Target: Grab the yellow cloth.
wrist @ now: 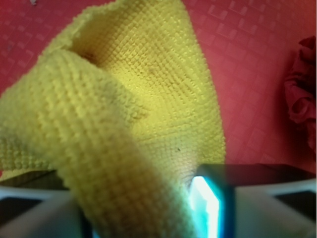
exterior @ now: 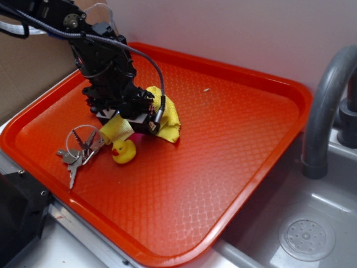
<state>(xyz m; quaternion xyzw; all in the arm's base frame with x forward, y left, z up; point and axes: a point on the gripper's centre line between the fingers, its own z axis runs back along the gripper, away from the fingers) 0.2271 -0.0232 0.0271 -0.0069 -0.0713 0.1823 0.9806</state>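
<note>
One yellow cloth [exterior: 165, 116] sits on the orange tray [exterior: 234, 106], toward its far-left part, bunched up under the black arm. End effector [exterior: 127, 124] is down on it and appears open around a fold: the wrist view shows the cloth [wrist: 148, 99] rising in a peaked drape from between the fingers [wrist: 210, 206] at the bottom edge, so it looks bunched up on the tray, not yet held or lifted. Cloth is soft, light, nubby microfibre, not fragile, not slippery; it will sag and trail, and any pinched ridge or fold works as a grasp point, better than a flat edge. Rubber duck [exterior: 123, 151] is just beside the cloth's near-left corner, keys [exterior: 78, 151] on a ring just left of the duck, both close enough to get dragged along. Dark red fabric wad [wrist: 301, 84] shows only at the right edge of the wrist view, cut off. Hidden: actual fingertip contact, blocked by the arm body in the exterior view and by the cloth itself in the wrist view. How much cloth lies between the fingers cannot be told. Sink basin [exterior: 312, 223] and faucet [exterior: 323, 100] lie right of the tray.
</note>
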